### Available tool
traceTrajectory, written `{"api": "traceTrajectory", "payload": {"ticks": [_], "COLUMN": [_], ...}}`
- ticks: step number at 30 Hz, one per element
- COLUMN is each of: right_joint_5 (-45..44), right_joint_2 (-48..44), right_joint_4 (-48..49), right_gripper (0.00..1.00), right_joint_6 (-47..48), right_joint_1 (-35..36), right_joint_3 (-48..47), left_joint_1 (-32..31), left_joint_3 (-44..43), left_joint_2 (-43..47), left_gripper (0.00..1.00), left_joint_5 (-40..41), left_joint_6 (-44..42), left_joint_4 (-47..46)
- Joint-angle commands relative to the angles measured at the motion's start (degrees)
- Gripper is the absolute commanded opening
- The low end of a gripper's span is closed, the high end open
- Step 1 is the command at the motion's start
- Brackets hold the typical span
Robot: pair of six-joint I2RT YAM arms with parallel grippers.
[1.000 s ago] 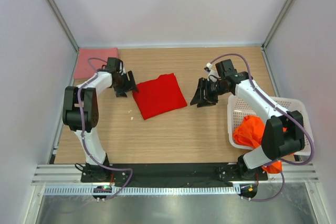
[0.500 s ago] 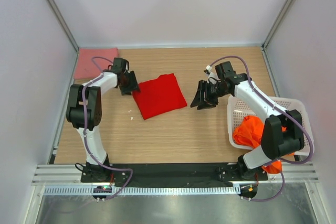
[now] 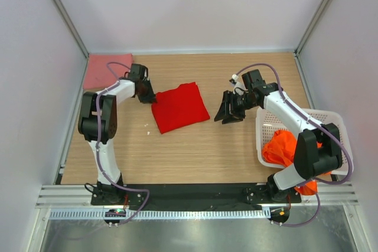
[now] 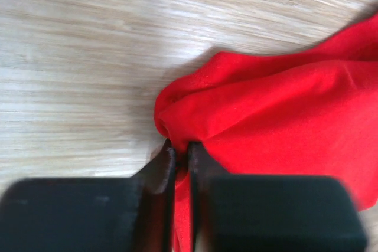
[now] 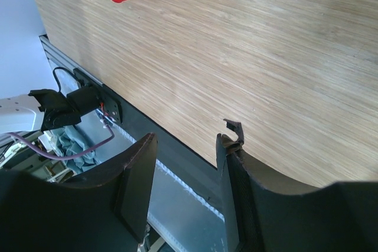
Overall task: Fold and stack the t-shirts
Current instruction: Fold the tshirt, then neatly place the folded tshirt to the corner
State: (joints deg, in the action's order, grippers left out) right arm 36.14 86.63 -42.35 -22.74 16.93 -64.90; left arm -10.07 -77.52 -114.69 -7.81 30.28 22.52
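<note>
top external: high, looking down, whole table (image 3: pixel 195 146) | left wrist: close on red t-shirt (image 4: pixel 277 110) | right wrist: low, oblique, shares shirt edge

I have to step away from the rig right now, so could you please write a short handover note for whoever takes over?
Left gripper: shut on the left corner of the red t-shirt.
Right gripper: open and empty, over bare table to the right of that shirt.
Things: the red t-shirt lies folded mid-table. The pink t-shirt lies flat in the far left corner. The orange t-shirts are bunched in the white basket.
Done: red and pink look folded.
Left: probably stack red on pink, then fold and stack the orange ones.
</note>
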Motion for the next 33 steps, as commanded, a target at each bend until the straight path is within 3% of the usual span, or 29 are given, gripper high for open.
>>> {"api": "traceTrajectory", "payload": {"ticks": [1,5,12,17,24,33], "right_joint_5": [0.9,1.0,1.8,2.8,3.7,4.6], "right_joint_2": [-1.0,-1.9,-3.0,-3.1,-2.9,-0.6], "right_joint_4": [1.0,1.0,2.3,3.7,4.4,4.6], "right_gripper": [0.52,0.52,0.52,0.52,0.52,0.52], "right_joint_6": [0.5,0.2,-1.1,-2.5,-3.2,-3.4], "right_joint_1": [0.3,0.6,2.2,4.4,6.5,7.2], "right_joint_3": [0.1,1.0,1.9,1.1,0.7,2.3], "left_joint_1": [-0.2,-0.4,-0.5,-0.7,-2.0,-2.2], "left_joint_3": [-1.8,-3.1,-4.2,-8.3,-17.7,-23.8], "left_joint_2": [-3.2,-1.9,8.2,10.9,11.8,14.5], "left_gripper": [0.0,0.0,0.0,0.0,0.0,0.0], "left_joint_5": [0.7,2.1,11.1,17.2,28.9,38.7], "left_joint_6": [-1.3,-2.2,-3.9,-7.1,-14.5,-30.0], "left_joint_4": [0.9,2.8,7.8,13.8,24.4,21.8]}}
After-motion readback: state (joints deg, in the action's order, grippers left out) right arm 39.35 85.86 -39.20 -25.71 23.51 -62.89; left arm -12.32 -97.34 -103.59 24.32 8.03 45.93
